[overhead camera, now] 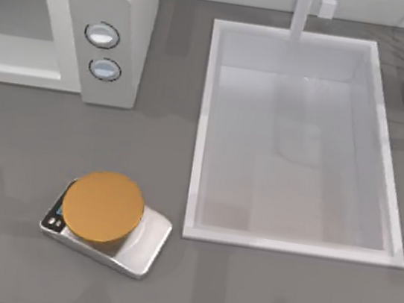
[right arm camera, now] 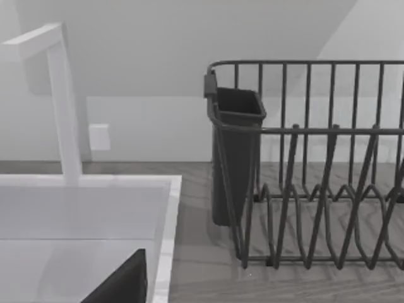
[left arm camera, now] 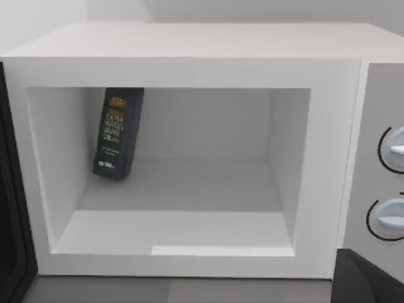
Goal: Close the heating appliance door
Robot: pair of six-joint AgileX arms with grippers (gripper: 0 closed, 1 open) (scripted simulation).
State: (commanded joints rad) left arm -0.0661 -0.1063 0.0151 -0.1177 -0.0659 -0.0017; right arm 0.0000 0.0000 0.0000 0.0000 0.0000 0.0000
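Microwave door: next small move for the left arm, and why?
Probably swing the left arm toward the door, which stands open at the cavity's edge, to get behind it. The microwave gapes, a dark bottle standing at its back, well clear of the opening.

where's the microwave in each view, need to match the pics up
Top view: the microwave sits at the top left corner, its cavity open.
Left wrist view: the microwave is seen front on, with a dark bottle inside.
Right wrist view: the microwave is not in it.
Shared landmark: the two knobs on its side panel.
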